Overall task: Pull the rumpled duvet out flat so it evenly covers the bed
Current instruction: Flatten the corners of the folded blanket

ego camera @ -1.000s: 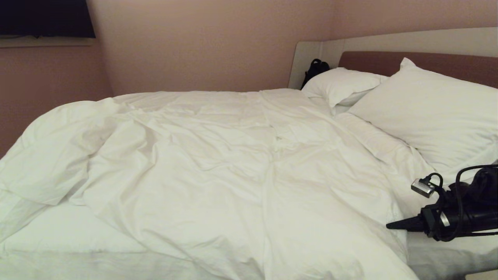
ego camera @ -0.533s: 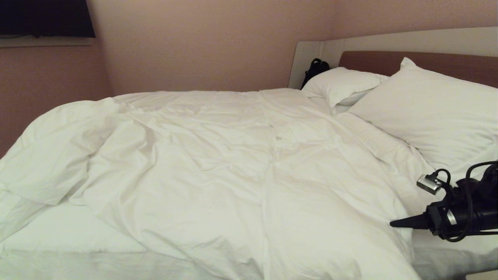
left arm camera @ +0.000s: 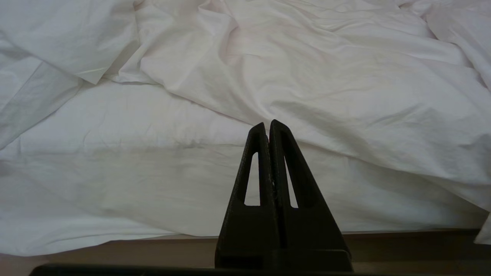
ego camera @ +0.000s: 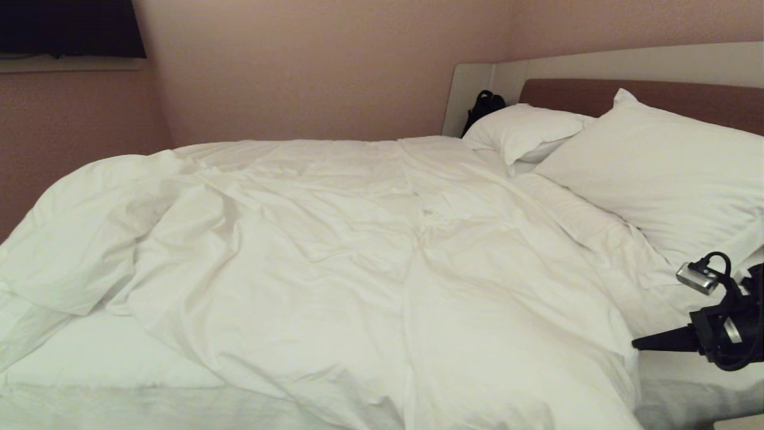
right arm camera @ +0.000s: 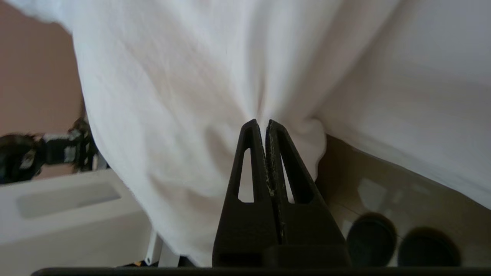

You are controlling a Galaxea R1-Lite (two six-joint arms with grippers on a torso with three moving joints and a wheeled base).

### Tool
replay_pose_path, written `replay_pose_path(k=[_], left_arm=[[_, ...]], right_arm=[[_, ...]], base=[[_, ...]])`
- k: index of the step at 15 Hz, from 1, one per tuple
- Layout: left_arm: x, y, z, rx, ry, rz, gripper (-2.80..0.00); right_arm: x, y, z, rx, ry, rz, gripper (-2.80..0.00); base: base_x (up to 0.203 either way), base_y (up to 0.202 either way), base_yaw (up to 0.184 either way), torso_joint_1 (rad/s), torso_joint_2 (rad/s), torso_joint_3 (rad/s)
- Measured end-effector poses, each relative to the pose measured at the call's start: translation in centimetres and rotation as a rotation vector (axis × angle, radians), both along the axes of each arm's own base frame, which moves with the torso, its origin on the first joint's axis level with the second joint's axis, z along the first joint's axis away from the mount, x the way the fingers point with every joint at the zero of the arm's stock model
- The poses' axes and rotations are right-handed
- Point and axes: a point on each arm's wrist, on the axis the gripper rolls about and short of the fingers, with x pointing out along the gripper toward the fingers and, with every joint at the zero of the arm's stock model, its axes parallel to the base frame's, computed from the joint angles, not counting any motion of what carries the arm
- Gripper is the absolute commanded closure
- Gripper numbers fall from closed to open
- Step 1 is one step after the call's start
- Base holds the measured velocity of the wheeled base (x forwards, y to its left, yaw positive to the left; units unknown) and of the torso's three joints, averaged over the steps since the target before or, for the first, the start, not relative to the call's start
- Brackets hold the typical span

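The white, wrinkled duvet point(ego camera: 358, 251) lies over most of the bed point(ego camera: 597, 95), bunched into a fold at the left, with bare sheet point(ego camera: 89, 370) showing at the near left. My right gripper point(ego camera: 635, 344) is at the duvet's near right edge, below the pillows. In the right wrist view it point(right arm camera: 264, 122) is shut on a pinch of duvet point(right arm camera: 172, 96) fabric that gathers into its tips. My left gripper point(left arm camera: 267, 124) stays parked and shut with nothing in it, level with the bed's side, facing the duvet point(left arm camera: 345, 76) and sheet point(left arm camera: 115, 153).
Two white pillows point(ego camera: 656, 173) point(ego camera: 525, 128) lean on the headboard. A black bag point(ego camera: 483, 104) sits behind the far pillow. A dark screen point(ego camera: 71, 27) hangs on the wall at the upper left. The right wrist view shows floor with two dark round shapes point(right arm camera: 370, 239).
My right gripper has moved to the right, drawing the duvet's near right edge along with it. The left arm has kept still.
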Motion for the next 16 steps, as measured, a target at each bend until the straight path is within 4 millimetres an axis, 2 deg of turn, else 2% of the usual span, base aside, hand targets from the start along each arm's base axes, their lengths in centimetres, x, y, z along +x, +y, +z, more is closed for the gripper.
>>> replay_pose_path(k=[3, 9, 12, 16], left_arm=[[0.0, 0.0, 0.0, 0.0, 0.0, 0.0, 0.0], [0.0, 0.0, 0.0, 0.001, 0.0, 0.0, 0.0], [0.0, 0.0, 0.0, 0.001, 0.0, 0.0, 0.0], [0.0, 0.0, 0.0, 0.0, 0.0, 0.0, 0.0]], right_arm=[[0.0, -0.4, 1.2, -0.04, 0.018, -0.058, 0.0], [-0.3, -0.2, 1.8, -0.024, 0.065, -0.112, 0.0], [-1.0, 0.5, 3.7, -0.033, 0.036, -0.106, 0.0], [-1.9, 2.7, 6.6, -0.031, 0.036, -0.083, 0.0]], base=[[0.0, 0.0, 0.0, 0.0, 0.0, 0.0], [0.0, 0.0, 0.0, 0.0, 0.0, 0.0], [0.0, 0.0, 0.0, 0.0, 0.0, 0.0], [0.0, 0.0, 0.0, 0.0, 0.0, 0.0]])
